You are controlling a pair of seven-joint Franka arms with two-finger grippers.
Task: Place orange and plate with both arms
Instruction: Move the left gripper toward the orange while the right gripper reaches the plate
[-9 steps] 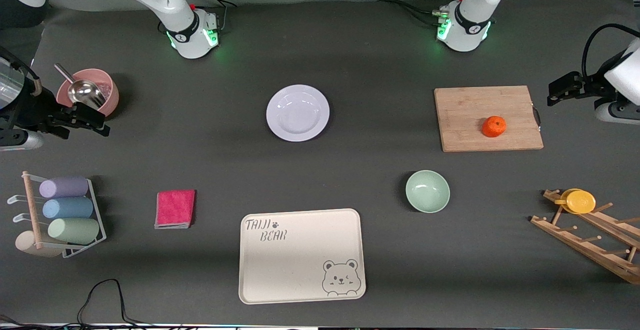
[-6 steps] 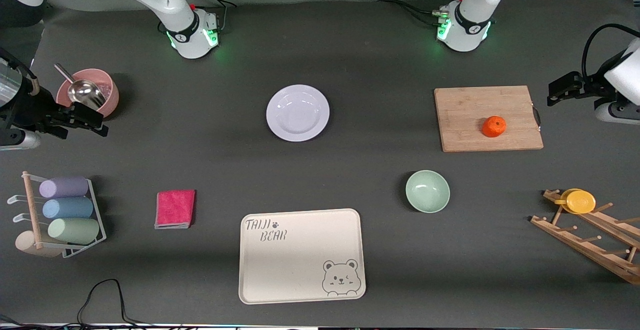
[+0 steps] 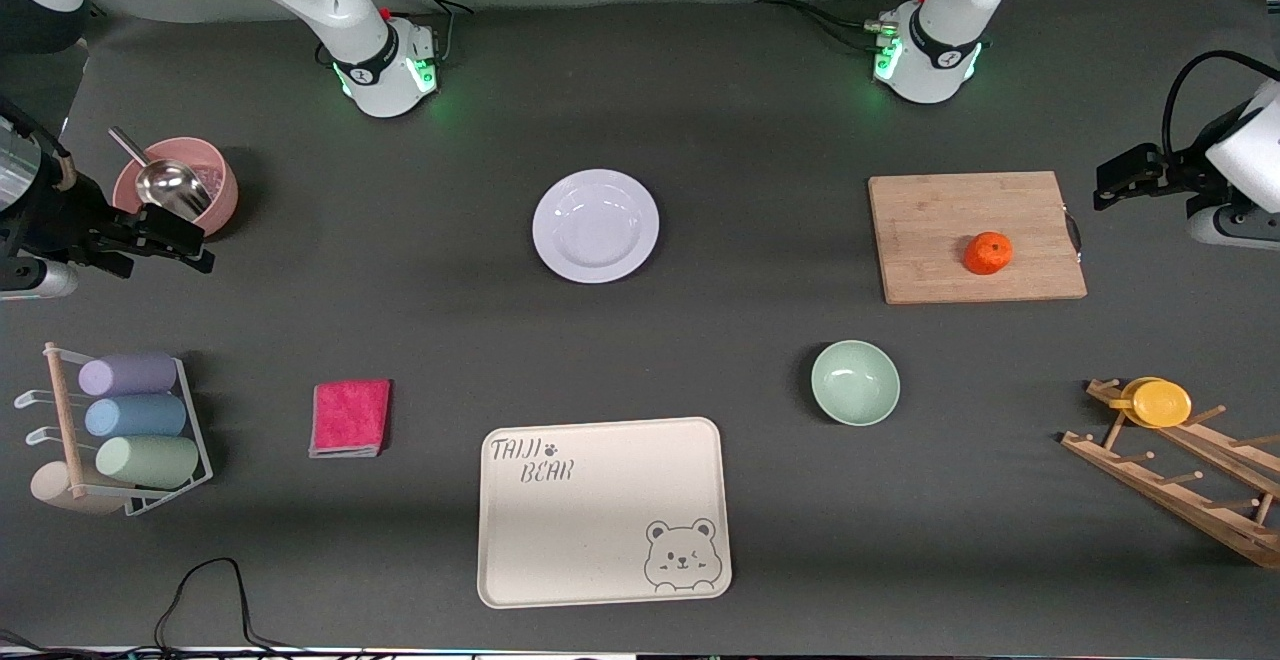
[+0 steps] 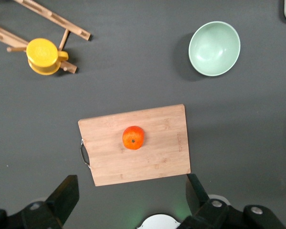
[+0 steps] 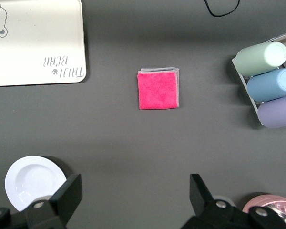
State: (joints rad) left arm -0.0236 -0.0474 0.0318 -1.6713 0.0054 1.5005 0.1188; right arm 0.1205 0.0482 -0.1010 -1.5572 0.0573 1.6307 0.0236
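Orange (image 3: 988,252): small, round, bright orange, dimpled top; sitting on the rectangular bamboo cutting board (image 3: 940,210) toward the left arm's end of the counter (image 3: 720,140).
Plate (image 3: 595,226): round, shallow, glossy white with wide rim; lying mid-counter, farther from the front camera than the beige bear tray (image 3: 600,530).
Left claw (image 4: 128,200): hanging above the board, fingers spread apart, gripping nothing.
Right claw (image 5: 133,200): hanging over bare counter near the plate, fingers spread apart, gripping nothing.

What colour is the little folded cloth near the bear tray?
The folded cloth is bright pink, with a paler grey edge showing. It shows best in the right wrist view.
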